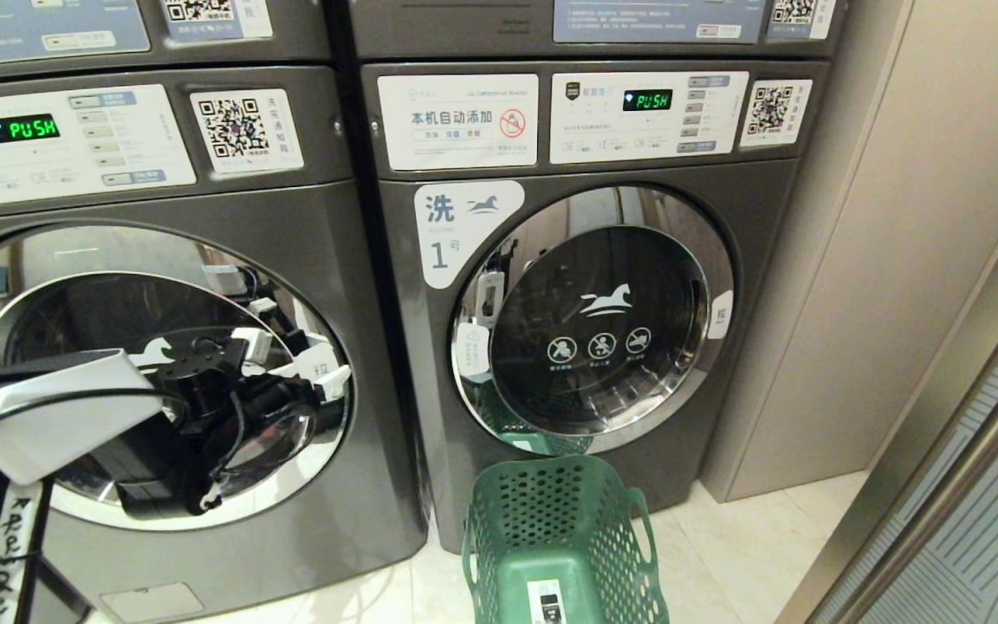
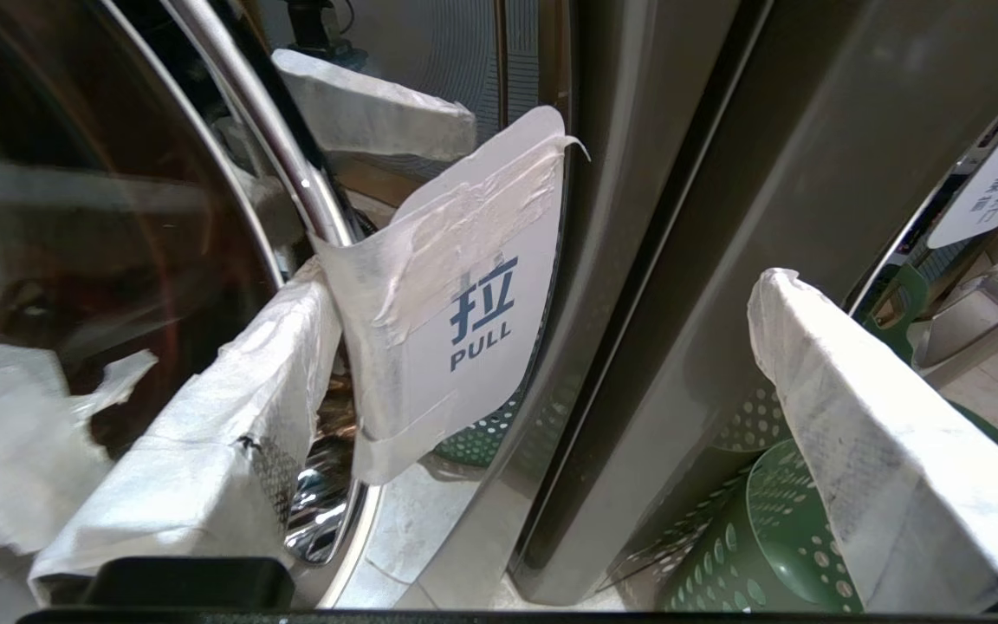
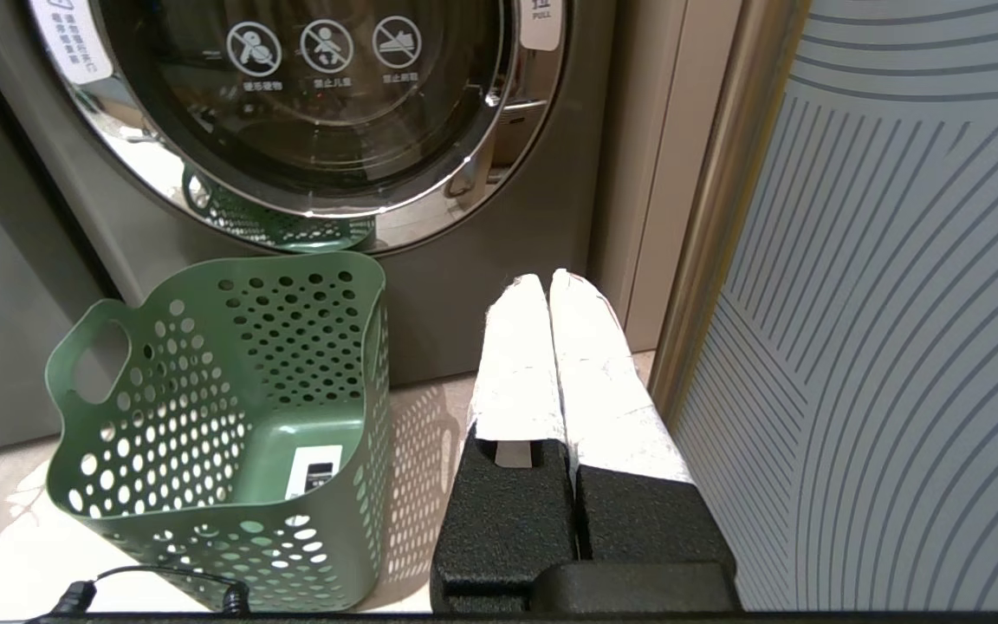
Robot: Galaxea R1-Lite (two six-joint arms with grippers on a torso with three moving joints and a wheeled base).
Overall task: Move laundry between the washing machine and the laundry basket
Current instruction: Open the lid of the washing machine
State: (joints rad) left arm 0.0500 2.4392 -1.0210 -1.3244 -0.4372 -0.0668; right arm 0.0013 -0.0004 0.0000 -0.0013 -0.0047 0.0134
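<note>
Head view shows the left gripper (image 1: 313, 368) spread wide and empty at the left washing machine (image 1: 204, 347) door's pull tab (image 2: 456, 303), seemingly to open it, while the empty laundry basket (image 1: 564, 537) waits right, the right gripper (image 3: 548, 295) closed, idle beside it.

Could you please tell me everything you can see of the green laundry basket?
The green laundry basket is plastic, with perforated walls, a solid base and cut-out handles. It stands upright on the pale tiled floor, just before the right-hand washing machine, whose chrome door ring mirrors it. It holds no laundry; only a small label lies inside. Nothing grips it.
</note>
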